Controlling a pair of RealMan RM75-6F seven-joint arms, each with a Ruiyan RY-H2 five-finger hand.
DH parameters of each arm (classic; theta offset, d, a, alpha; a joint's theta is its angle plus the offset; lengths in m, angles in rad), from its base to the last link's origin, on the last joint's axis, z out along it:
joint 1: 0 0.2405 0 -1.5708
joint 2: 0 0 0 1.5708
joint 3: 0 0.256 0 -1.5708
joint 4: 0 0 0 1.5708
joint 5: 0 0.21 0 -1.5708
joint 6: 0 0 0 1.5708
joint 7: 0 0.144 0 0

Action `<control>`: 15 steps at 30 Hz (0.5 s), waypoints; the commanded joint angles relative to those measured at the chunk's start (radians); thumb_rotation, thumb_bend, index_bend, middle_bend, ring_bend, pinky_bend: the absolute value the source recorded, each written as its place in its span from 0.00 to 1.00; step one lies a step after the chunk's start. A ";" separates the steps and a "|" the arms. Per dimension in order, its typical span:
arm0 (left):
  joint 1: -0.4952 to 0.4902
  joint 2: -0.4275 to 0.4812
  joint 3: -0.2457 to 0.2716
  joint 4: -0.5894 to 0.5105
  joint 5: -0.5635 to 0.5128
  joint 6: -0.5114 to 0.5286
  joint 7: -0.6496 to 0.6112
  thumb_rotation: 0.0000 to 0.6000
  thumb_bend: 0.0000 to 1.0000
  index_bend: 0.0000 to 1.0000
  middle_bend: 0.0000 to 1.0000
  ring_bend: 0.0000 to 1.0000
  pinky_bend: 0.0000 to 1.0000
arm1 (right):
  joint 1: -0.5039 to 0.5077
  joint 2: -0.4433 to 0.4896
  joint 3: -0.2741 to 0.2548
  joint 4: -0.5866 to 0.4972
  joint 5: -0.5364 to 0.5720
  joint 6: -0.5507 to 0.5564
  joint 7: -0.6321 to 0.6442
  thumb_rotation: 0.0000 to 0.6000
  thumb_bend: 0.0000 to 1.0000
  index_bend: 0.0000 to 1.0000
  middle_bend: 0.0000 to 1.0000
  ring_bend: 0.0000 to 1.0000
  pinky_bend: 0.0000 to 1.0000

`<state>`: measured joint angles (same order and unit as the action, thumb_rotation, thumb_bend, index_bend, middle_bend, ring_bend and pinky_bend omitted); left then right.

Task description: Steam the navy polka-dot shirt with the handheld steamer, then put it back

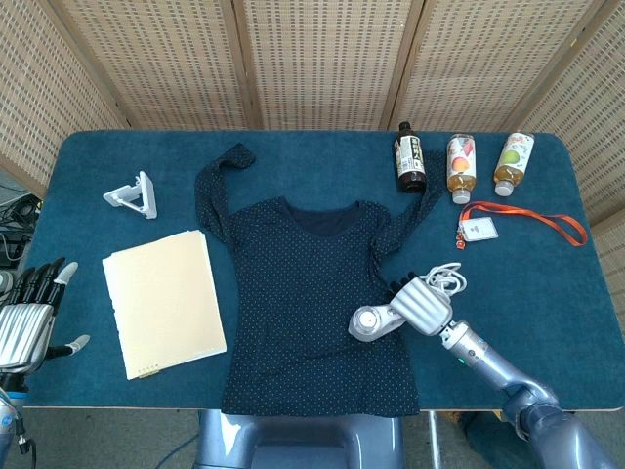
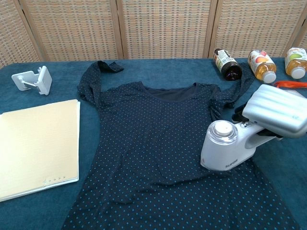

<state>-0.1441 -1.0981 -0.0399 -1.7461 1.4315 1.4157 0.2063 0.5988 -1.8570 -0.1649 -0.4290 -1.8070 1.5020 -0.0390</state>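
Observation:
The navy polka-dot shirt lies flat in the middle of the blue table, sleeves spread to the back left and back right. My right hand grips the handle of the white handheld steamer, whose head rests on the shirt's right side about halfway down. Its white cord coils behind the hand. My left hand hangs off the table's left edge, fingers apart and holding nothing; the chest view does not show it.
A cream folder lies left of the shirt, a white phone stand behind it. A dark bottle and two juice bottles lie at the back right, near an orange lanyard with a badge.

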 commanded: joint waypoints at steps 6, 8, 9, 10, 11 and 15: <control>-0.001 0.001 -0.001 0.003 -0.001 -0.001 -0.003 1.00 0.00 0.00 0.00 0.00 0.00 | 0.009 0.033 -0.045 -0.112 -0.065 0.033 -0.048 1.00 1.00 0.93 0.74 0.82 1.00; -0.001 0.001 -0.002 0.003 -0.002 -0.002 -0.004 1.00 0.00 0.00 0.00 0.00 0.00 | 0.010 0.044 -0.055 -0.145 -0.081 0.040 -0.062 1.00 1.00 0.93 0.74 0.82 1.00; -0.001 0.001 -0.002 0.003 -0.002 -0.002 -0.004 1.00 0.00 0.00 0.00 0.00 0.00 | 0.010 0.048 -0.058 -0.158 -0.086 0.042 -0.068 1.00 1.00 0.93 0.74 0.82 1.00; -0.001 0.000 -0.002 0.004 -0.003 -0.003 -0.003 1.00 0.00 0.00 0.00 0.00 0.00 | 0.011 0.054 -0.062 -0.178 -0.093 0.045 -0.077 1.00 1.00 0.93 0.74 0.82 1.00; -0.001 0.000 -0.002 0.004 -0.003 -0.003 -0.003 1.00 0.00 0.00 0.00 0.00 0.00 | 0.011 0.058 -0.064 -0.190 -0.097 0.045 -0.083 1.00 1.00 0.93 0.74 0.82 1.00; -0.002 0.000 -0.002 0.004 -0.004 -0.005 -0.002 1.00 0.00 0.00 0.00 0.00 0.00 | 0.013 0.070 -0.073 -0.243 -0.116 0.038 -0.115 1.00 1.00 0.93 0.74 0.82 1.00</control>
<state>-0.1456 -1.0983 -0.0419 -1.7421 1.4273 1.4111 0.2044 0.6104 -1.7945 -0.2320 -0.6569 -1.9132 1.5422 -0.1407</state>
